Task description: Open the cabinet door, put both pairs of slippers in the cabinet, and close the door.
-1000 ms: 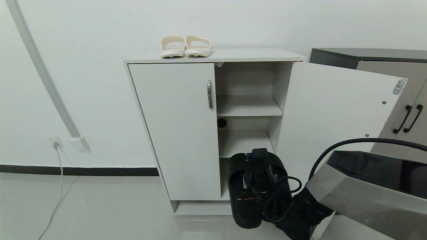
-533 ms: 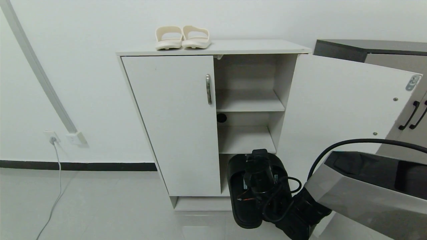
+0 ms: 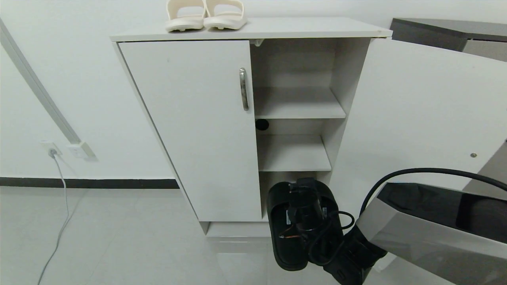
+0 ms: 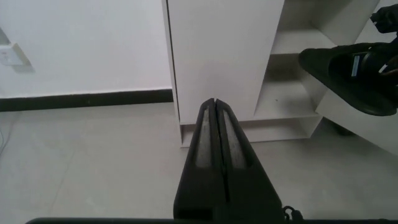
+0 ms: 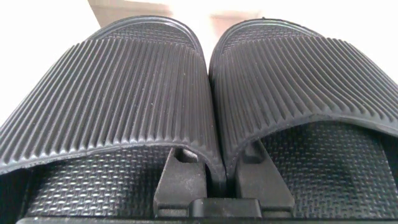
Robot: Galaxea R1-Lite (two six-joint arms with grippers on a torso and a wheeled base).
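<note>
The white cabinet [image 3: 245,29] has its left door [image 3: 194,126] closed and its right door [image 3: 416,111] swung wide open, baring three shelves. A pair of beige slippers [image 3: 204,14] lies on its top. My right gripper [image 3: 303,206] is shut on a pair of black slippers [image 3: 283,229], held side by side just in front of the bottom compartment. In the right wrist view the fingers [image 5: 180,180] pinch the inner edges of the black slippers [image 5: 124,93]. My left gripper [image 4: 214,109] is shut on nothing, low over the floor, facing the cabinet [image 4: 217,50].
A grey cabinet [image 3: 447,29] stands behind the open door at the right. A wall socket [image 3: 49,150] with a cable hanging to the tiled floor [image 3: 119,245] and a slanted conduit [image 3: 35,87] are at the left.
The head view has moved closer to the cabinet, which now looks larger and higher. The right gripper with the black slippers has come nearer to the bottom compartment.
</note>
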